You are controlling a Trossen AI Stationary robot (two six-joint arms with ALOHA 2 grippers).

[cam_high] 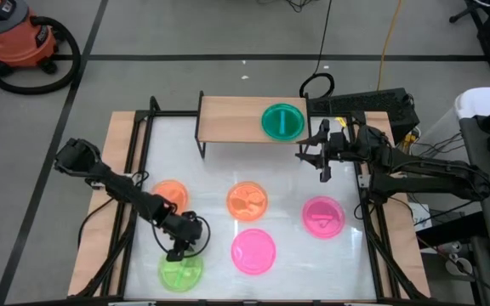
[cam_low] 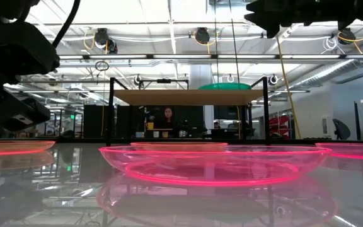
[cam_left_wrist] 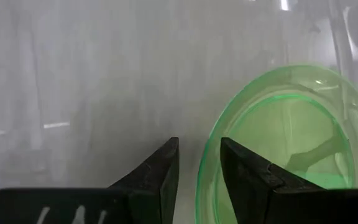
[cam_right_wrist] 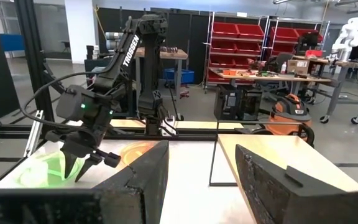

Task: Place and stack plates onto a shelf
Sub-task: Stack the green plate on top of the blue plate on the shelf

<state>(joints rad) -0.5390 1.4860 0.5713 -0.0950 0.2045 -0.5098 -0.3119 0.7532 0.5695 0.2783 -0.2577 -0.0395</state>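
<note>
The left claw (cam_high: 177,252) hangs over the edge of the green plate (cam_high: 181,271) at the table's near left, fingers (cam_left_wrist: 244,171) apart astride its rim. The right claw (cam_high: 322,158) hovers empty, fingers spread, beside the shelf (cam_high: 228,119), where a darker green plate (cam_high: 282,121) sits.

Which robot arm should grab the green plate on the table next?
The left. Its left gripper is right at the green plate, and in the left wrist view its open fingers straddle the plate's rim. The right gripper hovers far off, beside the shelf.
</note>
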